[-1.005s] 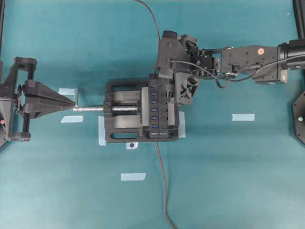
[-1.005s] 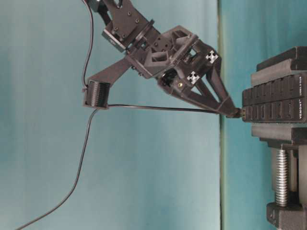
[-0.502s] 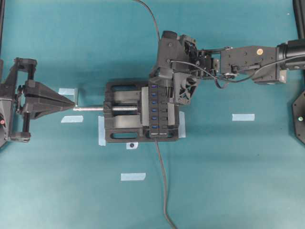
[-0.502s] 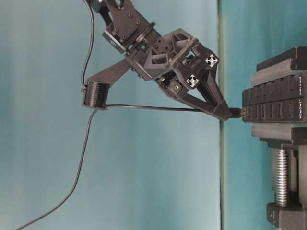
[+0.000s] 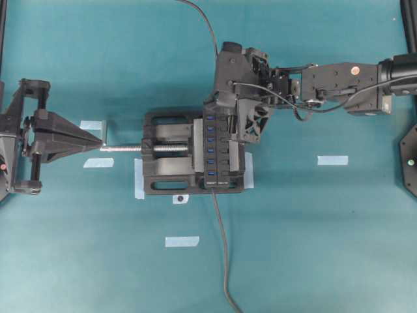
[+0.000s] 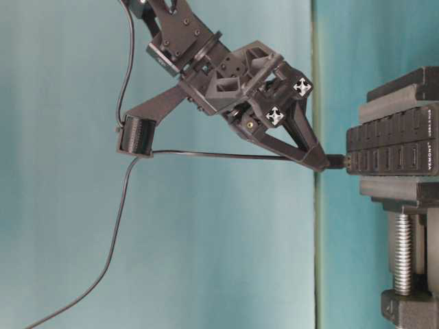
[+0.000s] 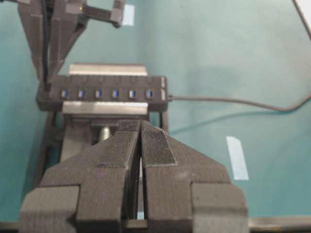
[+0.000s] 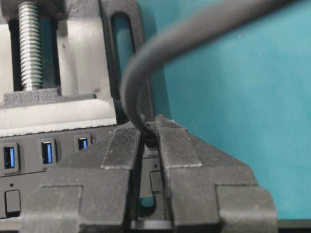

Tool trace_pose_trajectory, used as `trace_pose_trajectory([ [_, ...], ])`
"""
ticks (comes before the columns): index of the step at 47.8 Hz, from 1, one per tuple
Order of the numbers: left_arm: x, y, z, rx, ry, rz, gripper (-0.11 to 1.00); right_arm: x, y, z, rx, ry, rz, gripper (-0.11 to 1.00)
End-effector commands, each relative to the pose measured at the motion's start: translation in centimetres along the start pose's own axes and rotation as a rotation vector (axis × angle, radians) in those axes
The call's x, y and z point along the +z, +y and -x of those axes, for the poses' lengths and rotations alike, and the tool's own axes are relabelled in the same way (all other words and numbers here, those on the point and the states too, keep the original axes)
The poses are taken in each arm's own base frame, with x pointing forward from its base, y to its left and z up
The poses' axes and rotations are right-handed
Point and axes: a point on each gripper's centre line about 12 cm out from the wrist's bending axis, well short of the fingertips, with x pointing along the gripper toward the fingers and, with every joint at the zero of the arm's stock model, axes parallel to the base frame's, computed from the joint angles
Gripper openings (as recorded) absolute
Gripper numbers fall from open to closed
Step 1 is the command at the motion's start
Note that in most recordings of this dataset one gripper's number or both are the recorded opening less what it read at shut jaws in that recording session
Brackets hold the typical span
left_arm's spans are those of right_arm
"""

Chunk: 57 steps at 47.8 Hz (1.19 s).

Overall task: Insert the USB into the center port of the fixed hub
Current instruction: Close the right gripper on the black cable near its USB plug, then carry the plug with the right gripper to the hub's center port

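Right pincer [image 6: 322, 163]: closed on the USB [image 6: 336, 162], fingers pinched together with the plug between their tips; its cable [image 8: 146, 63] curls up out of the gap in the right wrist view.
Left pincer [image 7: 141, 145]: fingers pressed flat together with nothing between them, well apart from the hub and next to the end of the vise screw [image 5: 127, 149] in the overhead view.
USB position: at the fixed hub [image 5: 217, 149], at the end of its port row far from the hub's own cable [image 5: 221, 248], not at the center port [image 5: 210, 147]. The table-level view shows the plug tip touching or just beside the hub's face; whether it sits in a slot cannot be told.
USB axis: in the table-level view its long axis lies level across the picture, tip toward the hub, cable trailing away from it.
Overhead view: the row of blue ports running along the hub, the vise [image 5: 171, 153] clamping it, and blue tape strips [image 5: 332, 160] on the teal counter [image 5: 326, 241]. The plug itself is hidden under the right pincer there.
Table-level view only: the plug seen side-on, between the fingertips and the hub.
Left wrist view: six blue ports in line, with the right arm's fingers [image 7: 46, 48] standing over the row's left end.
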Motion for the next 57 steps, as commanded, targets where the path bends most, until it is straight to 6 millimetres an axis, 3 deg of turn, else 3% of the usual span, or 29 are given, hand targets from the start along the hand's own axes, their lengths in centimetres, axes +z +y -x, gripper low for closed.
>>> trace_pose_trajectory([
  [1,0.6,-0.1,0.0,-0.002,-0.017,-0.002,0.00,1.4,-0.1,0.7,-0.002,-0.038,-0.014,0.11],
  [35,0.5,-0.1,0.0,-0.002,-0.014,0.000,0.00,4.3,-0.4,3.8,-0.020,-0.057,-0.027,0.10],
  [57,0.5,-0.1,0.0,-0.002,-0.015,-0.002,0.00,4.4,0.2,4.0,-0.011,-0.051,-0.020,0.10],
])
